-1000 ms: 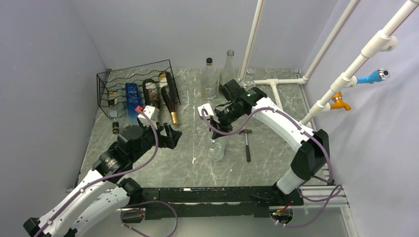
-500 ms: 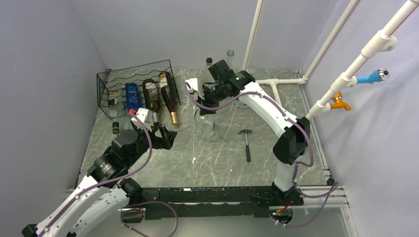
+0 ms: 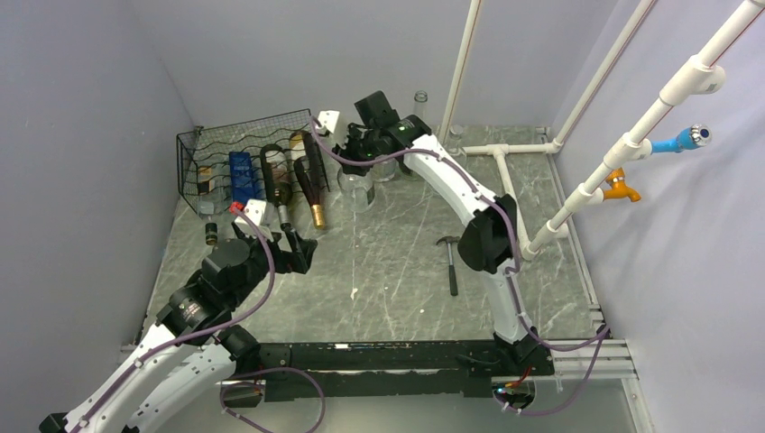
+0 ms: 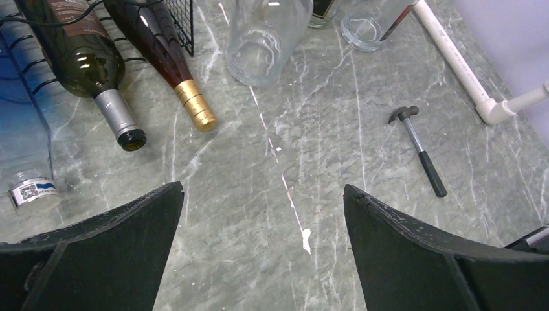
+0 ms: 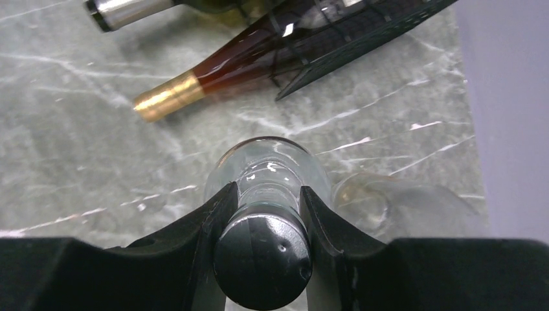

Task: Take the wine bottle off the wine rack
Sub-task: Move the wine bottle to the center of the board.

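Note:
The black wire wine rack (image 3: 236, 153) lies at the back left, with several bottles lying in it. A brown wine bottle with a gold cap (image 3: 310, 194) sticks out of its right end; it also shows in the left wrist view (image 4: 169, 65) and the right wrist view (image 5: 194, 83). A dark green bottle with a silver neck (image 4: 97, 68) lies beside it. My right gripper (image 3: 356, 155) is shut on the neck of an upright clear glass bottle (image 5: 262, 170) with a black cap, just right of the rack. My left gripper (image 4: 262, 189) is open and empty above the table, in front of the rack.
A blue bottle (image 3: 242, 176) lies in the rack. A small hammer (image 3: 450, 262) lies mid-table. White pipes (image 3: 505, 171) run along the back right. A clear bottle (image 3: 419, 106) and a glass (image 4: 366, 26) stand at the back.
My right arm has carried the clear bottle from mid-table to the back left, close to the rack's right end. My left gripper has shifted slightly left and stays open.

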You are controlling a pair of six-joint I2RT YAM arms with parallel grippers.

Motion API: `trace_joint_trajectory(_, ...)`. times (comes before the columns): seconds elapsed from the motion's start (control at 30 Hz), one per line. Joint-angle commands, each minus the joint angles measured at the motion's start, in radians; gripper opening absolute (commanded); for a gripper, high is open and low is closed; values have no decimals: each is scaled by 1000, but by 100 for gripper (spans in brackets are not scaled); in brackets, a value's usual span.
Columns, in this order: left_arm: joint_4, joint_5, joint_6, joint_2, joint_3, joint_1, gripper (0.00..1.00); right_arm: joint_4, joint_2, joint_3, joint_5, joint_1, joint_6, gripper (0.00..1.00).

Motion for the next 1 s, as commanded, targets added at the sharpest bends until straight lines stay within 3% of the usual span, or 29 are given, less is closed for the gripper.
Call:
trace_joint_trajectory(0.0,-13,-31,23,-3,10,5,100,203,-4,178,83,-7,20,0)
trace_joint_trajectory(0.63,-17,-42,27,4,11,4,99,377,134,242,183,-23,160,0)
trace_joint_trajectory(0.97,-12,-36,23,15,14,4,100,400,142,201,200,-31,175,32)
